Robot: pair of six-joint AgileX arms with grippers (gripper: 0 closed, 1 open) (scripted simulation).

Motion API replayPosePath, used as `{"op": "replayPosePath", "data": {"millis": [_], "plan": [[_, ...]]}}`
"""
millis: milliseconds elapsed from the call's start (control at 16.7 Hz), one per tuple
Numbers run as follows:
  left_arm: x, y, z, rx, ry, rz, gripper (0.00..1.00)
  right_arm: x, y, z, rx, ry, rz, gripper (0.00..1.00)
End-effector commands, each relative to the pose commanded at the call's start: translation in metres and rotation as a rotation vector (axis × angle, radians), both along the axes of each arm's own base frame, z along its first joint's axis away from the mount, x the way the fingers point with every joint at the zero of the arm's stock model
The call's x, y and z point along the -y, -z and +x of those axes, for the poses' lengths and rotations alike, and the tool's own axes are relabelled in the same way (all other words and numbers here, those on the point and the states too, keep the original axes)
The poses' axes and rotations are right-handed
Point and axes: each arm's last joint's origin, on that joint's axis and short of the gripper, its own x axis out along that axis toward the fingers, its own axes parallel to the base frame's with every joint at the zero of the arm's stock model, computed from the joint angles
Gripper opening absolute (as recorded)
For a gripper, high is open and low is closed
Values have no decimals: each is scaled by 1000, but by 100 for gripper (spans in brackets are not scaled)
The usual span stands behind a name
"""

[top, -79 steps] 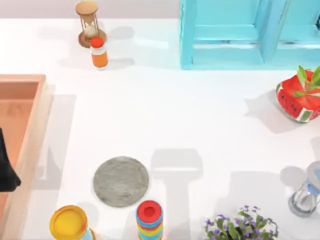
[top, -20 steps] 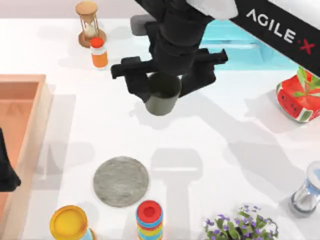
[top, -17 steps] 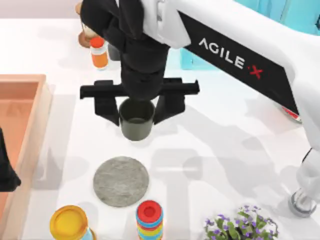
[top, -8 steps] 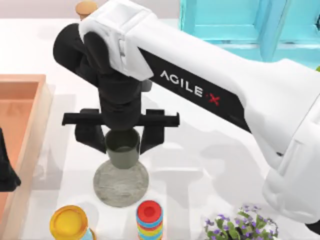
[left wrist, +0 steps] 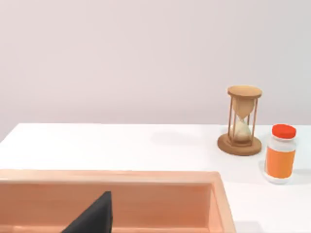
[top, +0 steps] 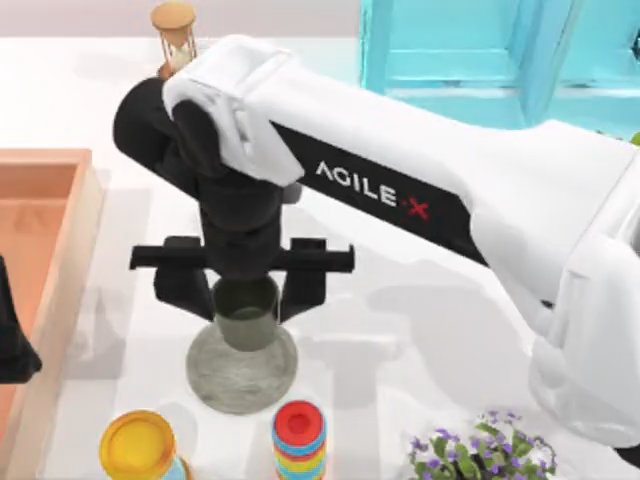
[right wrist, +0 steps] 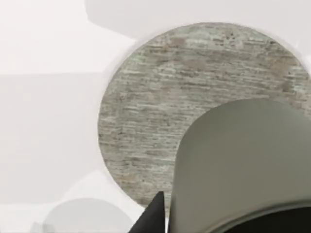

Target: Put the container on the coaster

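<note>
The container [top: 246,315], a dark olive-grey cup, is upright between the fingers of my right gripper [top: 243,298], which is shut on it. It hangs over the far part of the coaster [top: 242,375], a flat grey speckled disc near the table's front. Whether the cup touches the disc cannot be told. The right wrist view has the container [right wrist: 243,165] close up, over the coaster [right wrist: 155,111]. My left arm [top: 12,340] is parked at the left edge.
A wooden tray [top: 62,260] runs along the left side. A yellow-topped cylinder [top: 138,445] and a stack of coloured rings [top: 298,440] stand just in front of the coaster. Flowers [top: 490,450] are at the front right, a blue cabinet [top: 480,50] and an hourglass [top: 173,30] at the back.
My right gripper has carried the cup over the back middle of the table toward the front left. It has come down until the cup is over the coaster.
</note>
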Motion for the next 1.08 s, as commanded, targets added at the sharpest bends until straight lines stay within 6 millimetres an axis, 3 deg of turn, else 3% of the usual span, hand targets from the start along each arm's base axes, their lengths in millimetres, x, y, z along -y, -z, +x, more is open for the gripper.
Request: {"op": "replayPosePath", "data": {"millis": [300, 600, 1080], "plan": [[0, 0, 0, 0, 0, 0, 100, -1, 34, -3, 0, -4, -1, 0], [0, 0, 0, 0, 0, 0, 100, -1, 37, -3, 0, -4, -1, 0], [0, 0, 0, 0, 0, 0, 100, -1, 37, -3, 0, -4, -1, 60]]}}
